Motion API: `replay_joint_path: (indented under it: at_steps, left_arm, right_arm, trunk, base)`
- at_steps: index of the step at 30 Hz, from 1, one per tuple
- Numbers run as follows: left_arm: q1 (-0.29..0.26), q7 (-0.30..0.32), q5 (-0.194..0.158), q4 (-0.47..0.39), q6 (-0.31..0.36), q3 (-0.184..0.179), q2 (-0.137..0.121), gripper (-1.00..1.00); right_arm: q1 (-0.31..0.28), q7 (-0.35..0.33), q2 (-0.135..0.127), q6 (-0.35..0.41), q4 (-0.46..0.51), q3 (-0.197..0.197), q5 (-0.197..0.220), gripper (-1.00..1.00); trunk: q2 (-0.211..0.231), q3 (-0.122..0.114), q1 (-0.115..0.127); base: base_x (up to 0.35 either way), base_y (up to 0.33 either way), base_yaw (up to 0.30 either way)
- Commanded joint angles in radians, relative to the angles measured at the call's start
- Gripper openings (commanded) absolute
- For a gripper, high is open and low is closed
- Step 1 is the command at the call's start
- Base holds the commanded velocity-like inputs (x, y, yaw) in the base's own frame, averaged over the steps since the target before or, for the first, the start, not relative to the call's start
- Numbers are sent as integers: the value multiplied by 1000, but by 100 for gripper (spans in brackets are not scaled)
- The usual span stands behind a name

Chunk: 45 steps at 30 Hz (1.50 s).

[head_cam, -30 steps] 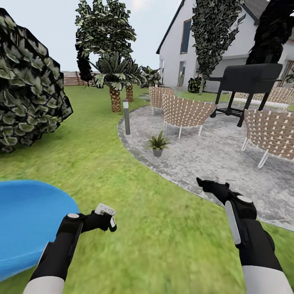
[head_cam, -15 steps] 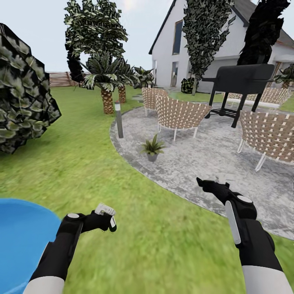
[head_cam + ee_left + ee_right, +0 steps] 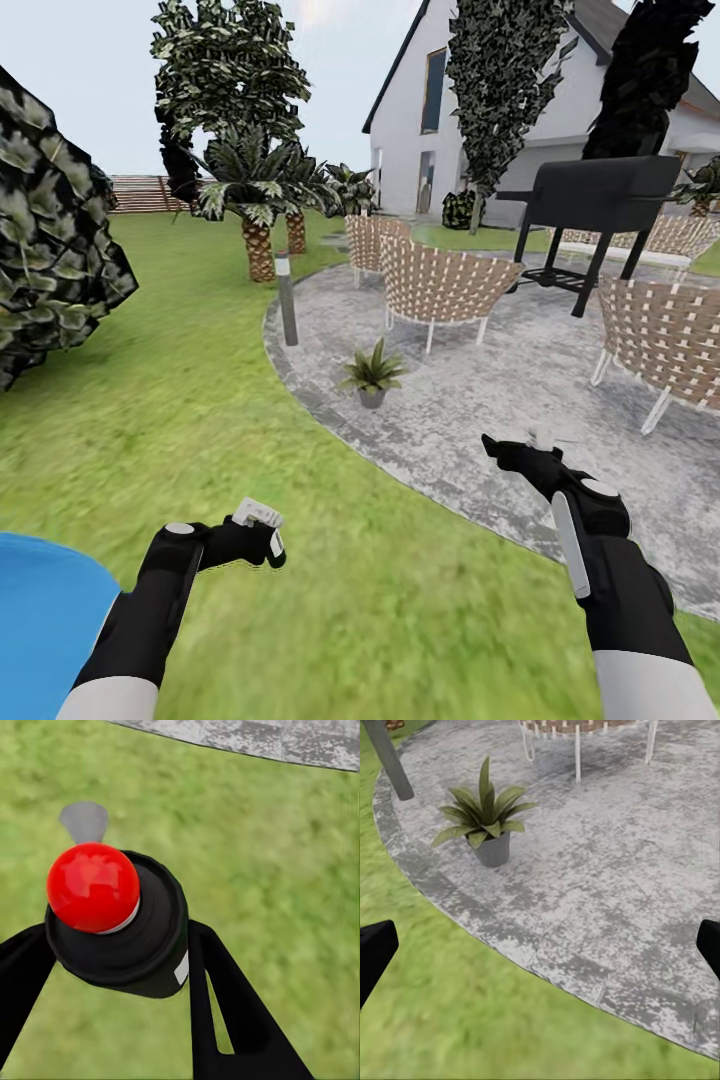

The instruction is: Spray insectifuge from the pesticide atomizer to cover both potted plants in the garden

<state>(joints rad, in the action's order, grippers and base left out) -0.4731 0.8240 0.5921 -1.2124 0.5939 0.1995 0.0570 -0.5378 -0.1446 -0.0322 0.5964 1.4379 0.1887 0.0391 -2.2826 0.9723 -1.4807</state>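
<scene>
My left gripper (image 3: pixel 255 535) hangs low over the lawn, shut on the pesticide atomizer (image 3: pixel 124 937), a dark bottle with a red ball top and a small white label. Its black fingers (image 3: pixel 225 1012) press the bottle's sides. My right gripper (image 3: pixel 532 450) is held out over the grass near the patio's edge. It is open, its fingertips (image 3: pixel 375 952) far apart with nothing between them. The garden's green lawn (image 3: pixel 200 400) lies under both arms. A potted plant is in view.
A small long-leaved plant in a grey pot (image 3: pixel 372 372) stands on the grey paved patio (image 3: pixel 480 400), beside a short post (image 3: pixel 287 300). Woven chairs (image 3: pixel 440 285) and a black grill (image 3: pixel 600 200) stand behind. A dark bush (image 3: pixel 50 240) is at left, a blue object (image 3: pixel 40 620) at lower left.
The whole view has shifted: the blue object slid down and left, and the patio plant and bush moved left. Both arms hold the same pose.
</scene>
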Motion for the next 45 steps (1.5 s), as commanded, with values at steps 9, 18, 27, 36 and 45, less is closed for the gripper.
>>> replay_joint_path:
  at_steps: [9, 18, 27, 36, 45]
  left_arm:
    - [-1, 9, 6, -2, 4, 3, 1, -100]
    - [-1, 9, 6, -1, 4, 3, 1, -100]
    - [-1, 9, 6, -1, 4, 3, 1, -100]
    - [-1, 9, 6, -2, 4, 3, 1, -100]
    - [-1, 9, 6, -1, 4, 3, 1, -100]
  right_arm:
    - [-1, -3, 0, 6, 1, 2, 4, 100]
    - [-1, -4, 0, 5, 1, 2, 4, 100]
    - [-1, -4, 0, 5, 1, 2, 4, 100]
    - [-1, -4, 0, 5, 1, 2, 4, 100]
    - [-1, -4, 0, 6, 1, 2, 4, 100]
  trunk:
    - [0, 1, 0]
    - [0, 1, 0]
    - [0, 1, 0]
    - [0, 1, 0]
    - [0, 1, 0]
  base:
    - [346, 0, 0]
    - [346, 0, 0]
    - [346, 0, -3]
    - [346, 0, -187]
    - [346, 0, -246]
